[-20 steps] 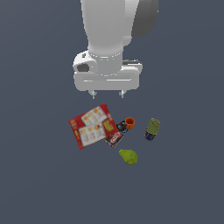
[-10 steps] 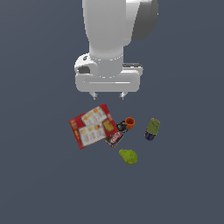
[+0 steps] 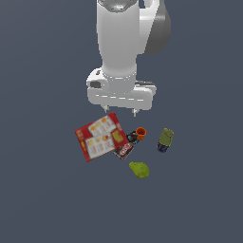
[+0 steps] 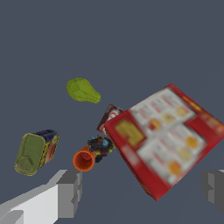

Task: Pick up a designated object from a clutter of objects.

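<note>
The designated object (image 3: 133,137) is a small dark lump speckled green, blue and red, wedged between the orange cup (image 3: 141,133) and the big flat red box (image 3: 100,136). In the wrist view the designated object (image 4: 100,145) touches the orange cup (image 4: 84,160) and lies at the red box's (image 4: 168,135) edge. My gripper (image 3: 120,112) hangs open above the clutter, over the box's far corner, holding nothing. Its grey fingers (image 4: 70,192) stand wide apart around the gripper's middle (image 4: 142,190).
A black-and-red packet (image 3: 124,151) pokes out from beside the box, also seen as the packet (image 4: 110,117). A yellow-green lump (image 3: 139,169) (image 4: 82,90) lies alone nearer the camera. A green-and-navy item (image 3: 165,139) (image 4: 36,151) lies at the exterior view's right.
The arm has shifted a little toward the exterior view's right and come slightly lower over the clutter. The objects have not moved and the fingers stay open.
</note>
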Available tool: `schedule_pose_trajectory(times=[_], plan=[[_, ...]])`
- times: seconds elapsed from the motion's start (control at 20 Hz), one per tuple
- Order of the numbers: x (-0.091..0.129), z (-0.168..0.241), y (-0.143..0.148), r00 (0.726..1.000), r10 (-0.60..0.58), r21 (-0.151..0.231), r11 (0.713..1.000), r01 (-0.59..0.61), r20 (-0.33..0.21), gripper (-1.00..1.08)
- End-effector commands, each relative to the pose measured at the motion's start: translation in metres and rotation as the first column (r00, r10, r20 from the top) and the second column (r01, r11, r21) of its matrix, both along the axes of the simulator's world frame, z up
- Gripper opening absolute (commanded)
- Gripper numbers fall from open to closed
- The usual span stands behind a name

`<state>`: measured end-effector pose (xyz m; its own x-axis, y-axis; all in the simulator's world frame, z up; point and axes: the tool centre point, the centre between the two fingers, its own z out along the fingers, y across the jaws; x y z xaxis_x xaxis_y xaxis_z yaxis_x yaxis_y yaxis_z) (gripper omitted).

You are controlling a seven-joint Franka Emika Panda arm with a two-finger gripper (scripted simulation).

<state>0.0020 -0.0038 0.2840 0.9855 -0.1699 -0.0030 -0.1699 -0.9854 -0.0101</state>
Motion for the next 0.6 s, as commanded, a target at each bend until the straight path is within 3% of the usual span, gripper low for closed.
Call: schedule_pose_trajectory(times=[0.0,0.55], plan=[[0.0,-0.011,0.003,0.998,-0.055,0.0,0.998,0.055,-0.001,1.0],[-0.001,-0.058,0.017,0.952,-0.306,-0.003,0.952,0.306,-0.002,1.0]])
